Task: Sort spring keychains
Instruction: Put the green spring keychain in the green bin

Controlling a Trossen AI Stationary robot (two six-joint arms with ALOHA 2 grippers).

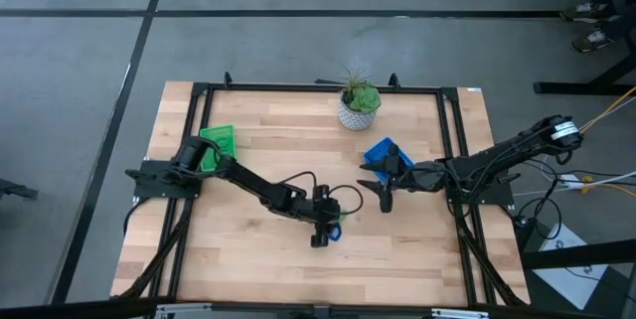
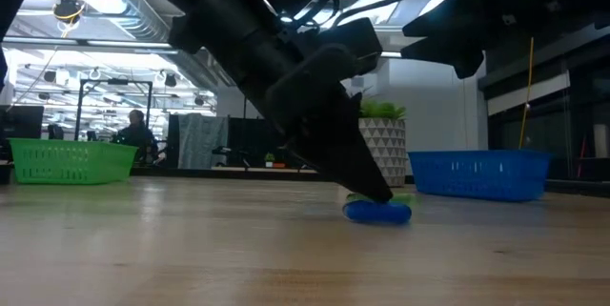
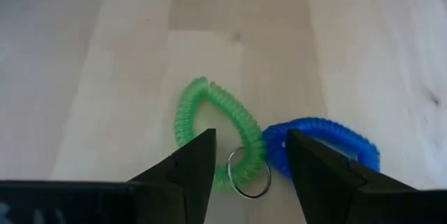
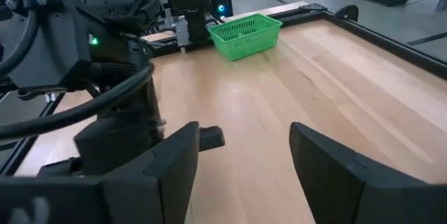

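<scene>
Left gripper (image 3: 243, 155): low over the middle of the table (image 1: 258, 130), near its front, fingers spread with a gap between them, holding nothing.
Green keychain (image 3: 218, 132): flat on the wood between and just ahead of the left fingers; an oval coil whose long axis runs away from the gripper, with a metal ring (image 3: 248, 173) at its near end (the ring sits in the gap between the fingertips).
Blue keychain (image 3: 323, 144): flat on the table, touching the green one at the ring end, its long axis lying crosswise to the green coil's.
Right gripper (image 1: 386, 198): above the table right of centre, beside the blue tray (image 1: 378, 151), fingers spread, empty.
Green tray (image 1: 219, 142): back left of the table.
Potted plant (image 1: 358, 103): at the back edge.
</scene>
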